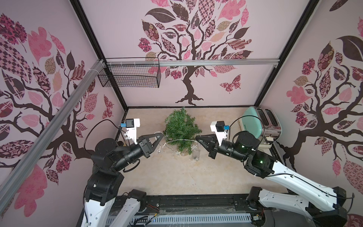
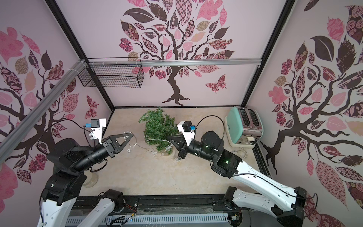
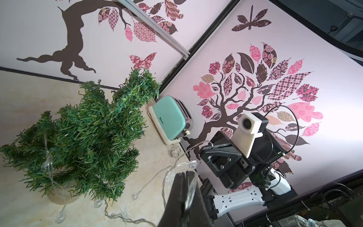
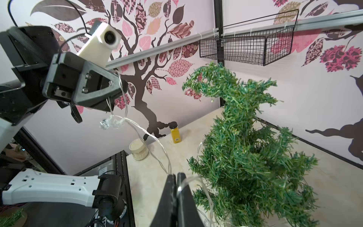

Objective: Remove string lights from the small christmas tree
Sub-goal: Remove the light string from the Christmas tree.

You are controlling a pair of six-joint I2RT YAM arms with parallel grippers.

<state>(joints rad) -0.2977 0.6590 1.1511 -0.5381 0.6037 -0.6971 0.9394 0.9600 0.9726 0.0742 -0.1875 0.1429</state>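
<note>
The small christmas tree stands upright at the middle of the frame in both top views, toward the back of the table. The string lights run as a thin bright line through the air in front of it. The left claw sits just left of the tree and the right claw just right of it, both at the height of that strand.

Each claw is pinched tight on the wire. In each wrist view the strand runs into the closed seam at the bottom centre of the frame. Gripping one end on each side looks meant to keep the wire taut, so it can be drawn forward clear of the needles rather than dragging the tree over (the base is light, I would guess).

Between the claws the wire hangs clear of the lower foliage. A few star and globe bulbs hang below it over the table in front of the base. The battery box rests on the table below and just left of the right claw's tip, not held by either claw.
</note>
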